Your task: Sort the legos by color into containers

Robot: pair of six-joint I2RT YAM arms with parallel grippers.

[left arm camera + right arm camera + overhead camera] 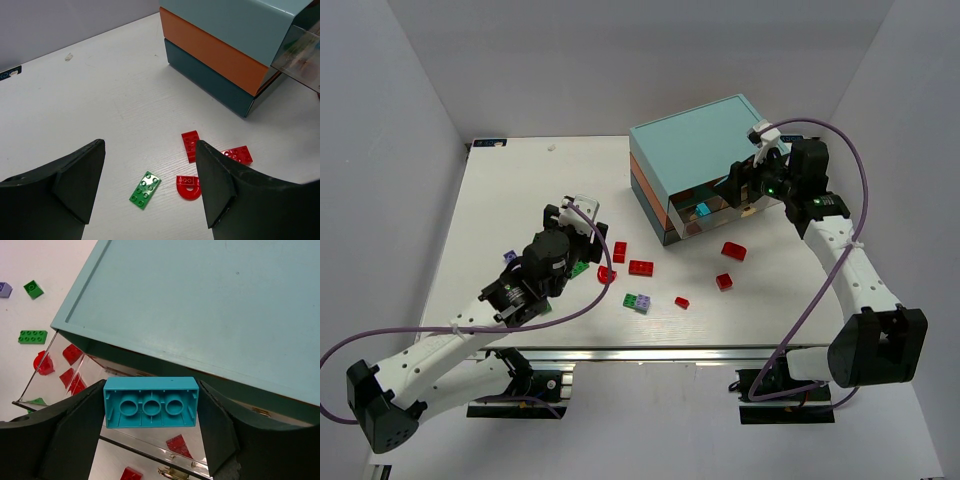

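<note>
My right gripper (150,402) is shut on the ends of a teal-blue lego (150,390), underside up, above the clear pulled-out drawer (125,452) of the chest (210,300). In the top view the right gripper (735,188) is at the chest front (705,140). A teal lego (703,210) shows at the drawer; I cannot tell if it is the held one. My left gripper (150,145) is open and empty above a green plate (145,189) and a red arch piece (188,186). Two red legos (190,145) (239,154) lie just beyond. The left gripper (575,225) is at table centre-left.
Loose red legos (733,250) (724,282) (681,302) lie in front of the chest. A green and lilac pair (637,301) sits near the front edge. A lilac lego (510,257) lies left of the left arm. The chest's orange (215,47) and dark teal (210,80) layers are shut.
</note>
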